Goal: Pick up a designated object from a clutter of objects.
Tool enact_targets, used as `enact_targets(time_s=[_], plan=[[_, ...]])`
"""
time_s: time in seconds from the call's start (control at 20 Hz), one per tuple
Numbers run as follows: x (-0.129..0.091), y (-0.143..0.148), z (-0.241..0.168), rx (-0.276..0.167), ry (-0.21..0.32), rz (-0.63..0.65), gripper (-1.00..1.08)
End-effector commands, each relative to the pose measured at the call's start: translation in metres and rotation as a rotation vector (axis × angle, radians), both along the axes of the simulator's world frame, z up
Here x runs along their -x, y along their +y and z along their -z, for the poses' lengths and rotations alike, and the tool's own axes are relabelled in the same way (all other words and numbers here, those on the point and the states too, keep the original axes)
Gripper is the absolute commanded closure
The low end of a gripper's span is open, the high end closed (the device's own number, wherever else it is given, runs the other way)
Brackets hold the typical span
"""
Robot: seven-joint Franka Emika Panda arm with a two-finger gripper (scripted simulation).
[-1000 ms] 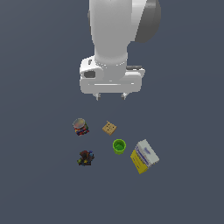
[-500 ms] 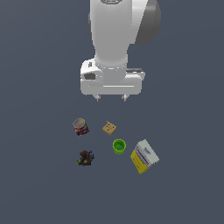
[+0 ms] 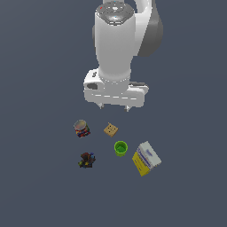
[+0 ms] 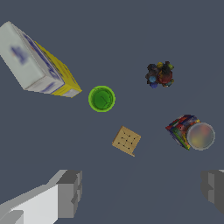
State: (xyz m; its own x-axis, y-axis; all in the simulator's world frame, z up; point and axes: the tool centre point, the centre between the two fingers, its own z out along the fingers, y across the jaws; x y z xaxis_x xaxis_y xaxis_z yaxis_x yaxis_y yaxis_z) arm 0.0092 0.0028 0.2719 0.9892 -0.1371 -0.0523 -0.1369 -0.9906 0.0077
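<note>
1. The tool (image 3: 115, 107) hangs above the tabletop (image 3: 40, 177) with its fingers (image 4: 69, 192) spread wide and nothing between them — no object is held, and all five items lie apart from it.
2. The cup (image 3: 120, 148), bright green with a round rim, stands upright near the middle of the clutter. In the exterior view it sits below the tool and slightly toward that view's right.
3. Risk: the box (image 3: 146, 158) lies just beside the cup, apart from it but close. A finger coming down on that side could strike the box edge and shove it into the cup.
4. Risk: the cracker (image 3: 111, 130) lies near the cup on the side toward the tool. A low approach could drag the flat square along or trap it under a fingertip.
5. Risk: the cup looks light and smooth-walled — an off-centre closure would likely tip it or squeeze it out sideways rather than hold it.
6. Risk: mistaking the target. The can (image 3: 81, 128), striped with a grey top, is also round; it stands well apart from the cup, toward the exterior view's left.
7. The lump (image 3: 87, 159) lies farther off and seems unlikely to interfere.
</note>
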Motion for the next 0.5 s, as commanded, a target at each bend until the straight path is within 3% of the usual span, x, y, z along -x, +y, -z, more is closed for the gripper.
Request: enact_targets(time_s=[0.0,0.45], plan=[[-0.006,0.002,0.009,0.001,-0.003,0.056,-0.92],[-0.028,0.011,0.048,0.007,-0.014,0.283,-0.92]])
